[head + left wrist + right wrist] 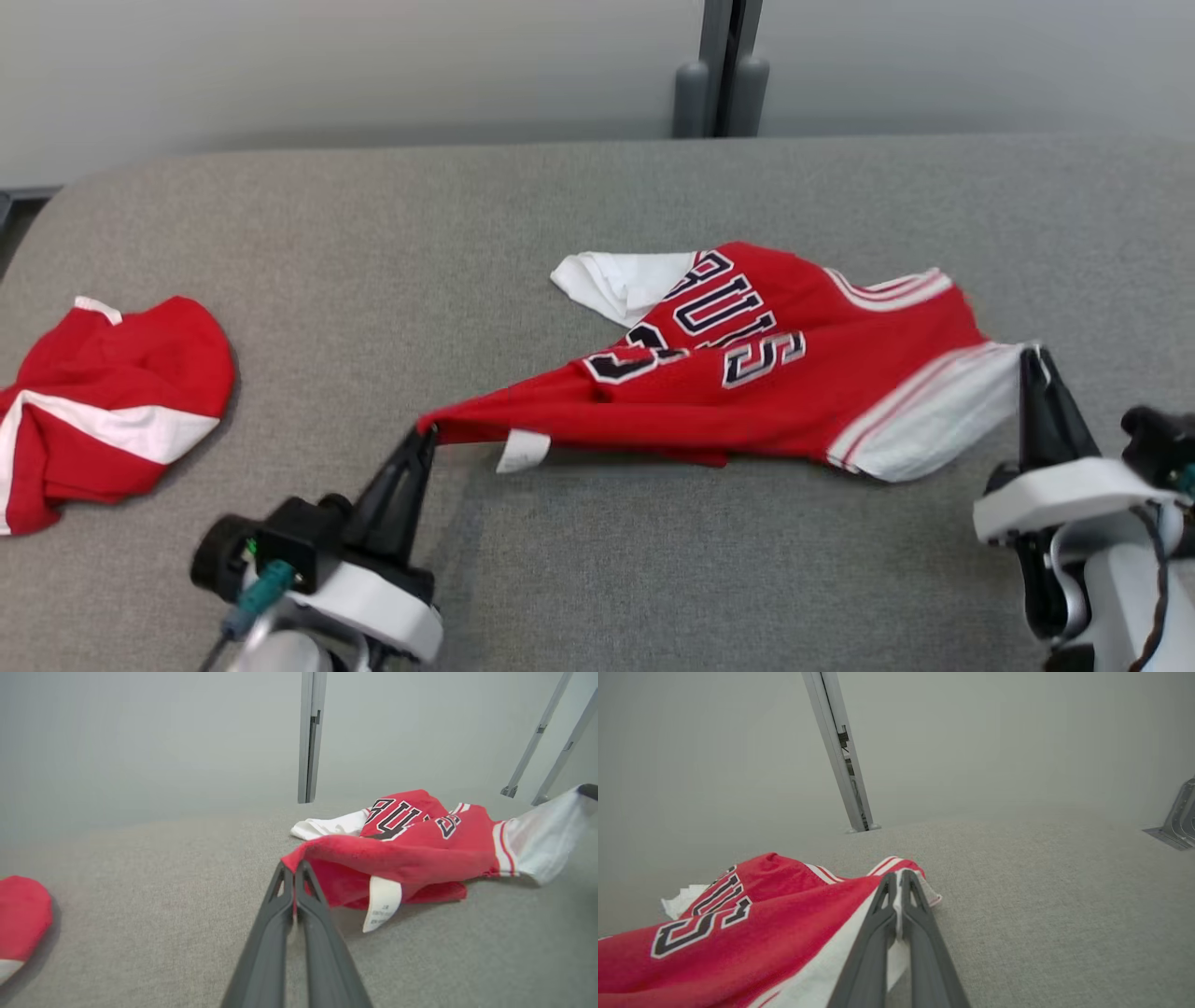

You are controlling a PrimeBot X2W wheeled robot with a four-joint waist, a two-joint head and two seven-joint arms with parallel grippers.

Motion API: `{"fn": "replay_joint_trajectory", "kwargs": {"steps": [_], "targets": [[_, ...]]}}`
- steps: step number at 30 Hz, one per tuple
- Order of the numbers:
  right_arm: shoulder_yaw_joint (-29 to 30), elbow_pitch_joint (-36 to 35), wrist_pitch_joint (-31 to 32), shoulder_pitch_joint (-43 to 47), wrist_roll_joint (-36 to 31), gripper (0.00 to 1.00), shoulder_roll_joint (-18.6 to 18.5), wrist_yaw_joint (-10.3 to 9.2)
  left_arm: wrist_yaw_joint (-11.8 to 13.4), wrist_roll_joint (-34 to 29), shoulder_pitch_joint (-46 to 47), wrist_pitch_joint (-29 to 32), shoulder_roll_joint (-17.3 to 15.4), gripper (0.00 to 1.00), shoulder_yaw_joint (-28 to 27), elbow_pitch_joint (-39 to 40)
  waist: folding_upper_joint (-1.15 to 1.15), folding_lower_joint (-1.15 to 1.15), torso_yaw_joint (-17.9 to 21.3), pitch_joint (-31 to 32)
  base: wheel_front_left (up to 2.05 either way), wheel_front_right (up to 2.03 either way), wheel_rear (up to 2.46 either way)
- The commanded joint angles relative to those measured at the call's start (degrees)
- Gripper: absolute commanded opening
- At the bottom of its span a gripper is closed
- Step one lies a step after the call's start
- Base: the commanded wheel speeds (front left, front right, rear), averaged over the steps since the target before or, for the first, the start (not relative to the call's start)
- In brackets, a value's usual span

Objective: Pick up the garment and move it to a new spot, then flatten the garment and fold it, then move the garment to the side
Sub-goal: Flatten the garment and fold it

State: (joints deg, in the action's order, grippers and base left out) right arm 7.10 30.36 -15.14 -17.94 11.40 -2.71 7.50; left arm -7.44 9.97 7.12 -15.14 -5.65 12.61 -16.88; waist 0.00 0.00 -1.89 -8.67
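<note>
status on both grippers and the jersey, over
Left gripper shut on jersey, red corner. Right gripper shut on its white end. Jersey stretched between them, rumpled. Other red garment far left, apart.

Cut off by the left edge of the head view: part of the second red-and-white garment. Too small to read in the left wrist view: the print on the white label of the red jersey. Folded under and hidden: part of the jersey's dark lettering; smeared by blur: its white end.
</note>
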Motion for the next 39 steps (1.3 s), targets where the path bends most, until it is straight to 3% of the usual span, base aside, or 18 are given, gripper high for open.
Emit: {"fn": "replay_joint_trajectory", "kwargs": {"steps": [1,14,22,31,33,34,39], "targets": [[-0.2,-1.4,0.0,-1.2,0.6,0.0,-0.6,-0.02,0.0,-0.4,1.4,0.0,-1.0,0.0,-0.4,1.0,0.0,0.0,0.5,2.5,0.0,0.0,0.0],[-3.2,-13.7,0.0,-18.4,7.6,0.0,-6.9,-0.02,0.0,2.0,22.0,0.0,-16.1,0.0,-2.7,9.1,0.0,0.0,2.6,10.8,0.0,0.0,0.0],[-6.2,-11.7,0.0,-28.6,9.0,0.0,-10.1,-0.02,0.0,6.5,35.2,1.9,-22.3,0.0,-0.1,4.7,0.0,0.0,3.1,8.9,0.0,0.0,0.0],[-12.2,1.1,0.1,-44.8,4.8,0.0,-11.6,-0.02,0.4,7.4,49.0,6.2,-21.2,0.0,3.5,-6.7,0.0,0.0,2.0,-7.2,0.0,0.0,0.0],[-12.1,2.7,0.0,-47.6,4.0,0.0,-11.5,-0.02,0.4,6.9,51.6,5.8,-20.8,0.0,3.9,-8.5,0.0,0.0,1.9,-8.8,0.0,0.0,0.0],[-11.0,4.9,-0.1,-53.9,1.8,0.0,-12.1,-0.02,1.1,5.0,57.7,4.5,-20.5,0.0,4.3,-11.9,0.0,0.0,1.7,-11.9,0.0,0.0,0.0],[-6.5,4.8,-0.1,-64.0,-4.9,0.0,-12.1,-0.02,4.1,0.5,70.2,0.7,-19.7,0.0,4.6,-18.8,0.0,0.0,1.4,-15.8,0.0,0.0,0.0]]}}
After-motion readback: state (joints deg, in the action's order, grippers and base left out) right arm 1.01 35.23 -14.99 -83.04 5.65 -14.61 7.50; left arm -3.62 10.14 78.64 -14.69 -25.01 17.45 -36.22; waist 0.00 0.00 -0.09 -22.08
